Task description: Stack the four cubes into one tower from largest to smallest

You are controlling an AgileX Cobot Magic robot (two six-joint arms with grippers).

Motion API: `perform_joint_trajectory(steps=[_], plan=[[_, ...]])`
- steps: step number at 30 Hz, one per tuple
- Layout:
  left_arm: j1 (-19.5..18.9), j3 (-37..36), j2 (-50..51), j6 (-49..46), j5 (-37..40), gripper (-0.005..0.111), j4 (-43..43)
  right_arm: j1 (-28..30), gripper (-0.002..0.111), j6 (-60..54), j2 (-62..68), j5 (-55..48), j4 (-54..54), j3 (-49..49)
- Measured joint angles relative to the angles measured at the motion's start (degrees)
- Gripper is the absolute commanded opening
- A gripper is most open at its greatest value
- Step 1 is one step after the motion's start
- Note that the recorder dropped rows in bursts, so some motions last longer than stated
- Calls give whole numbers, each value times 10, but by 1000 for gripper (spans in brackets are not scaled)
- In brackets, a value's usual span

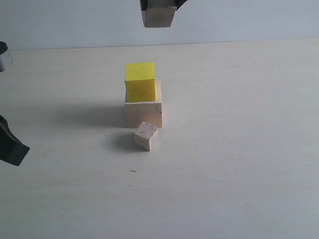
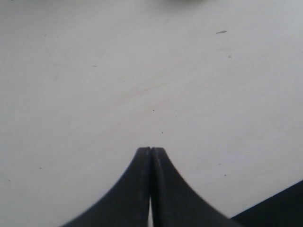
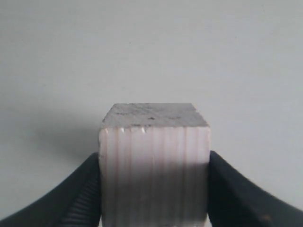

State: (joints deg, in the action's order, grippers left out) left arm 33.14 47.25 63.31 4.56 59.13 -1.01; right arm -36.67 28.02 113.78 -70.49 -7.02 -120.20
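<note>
The largest pale wood cube (image 1: 144,114) stands mid-table with the yellow cube (image 1: 139,81) on top of it, set toward its left front. The smallest wood cube (image 1: 146,136) lies tilted on the table just in front of them. High above the pair, at the top edge of the exterior view, my right gripper (image 1: 159,7) is shut on the layered-grain wood cube (image 1: 158,17); the right wrist view shows that cube (image 3: 154,165) filling the space between both black fingers. My left gripper (image 2: 151,150) is shut and holds nothing, low over bare table at the far left (image 1: 10,147).
The pale tabletop (image 1: 239,149) spreads out on all sides of the cubes. A grey wall (image 1: 75,22) rises behind its far edge. A metallic part (image 1: 4,56) of the left arm shows at the left edge.
</note>
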Motion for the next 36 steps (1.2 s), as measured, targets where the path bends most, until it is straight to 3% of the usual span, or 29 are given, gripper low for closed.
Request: perform_joint_trajectory(steps=[6,16,28,36], plan=[[0,0,0,0,-15,1,0,0,0,-6,-25,1,16,5],[0,0,0,0,-21,1,0,-1,0,-6,2,0,77,98],[0,0,0,0,-21,1,0,-12,0,8,32,11,90,97],[0,0,0,0,-23,1,0,-12,0,11,69,5,77,42]])
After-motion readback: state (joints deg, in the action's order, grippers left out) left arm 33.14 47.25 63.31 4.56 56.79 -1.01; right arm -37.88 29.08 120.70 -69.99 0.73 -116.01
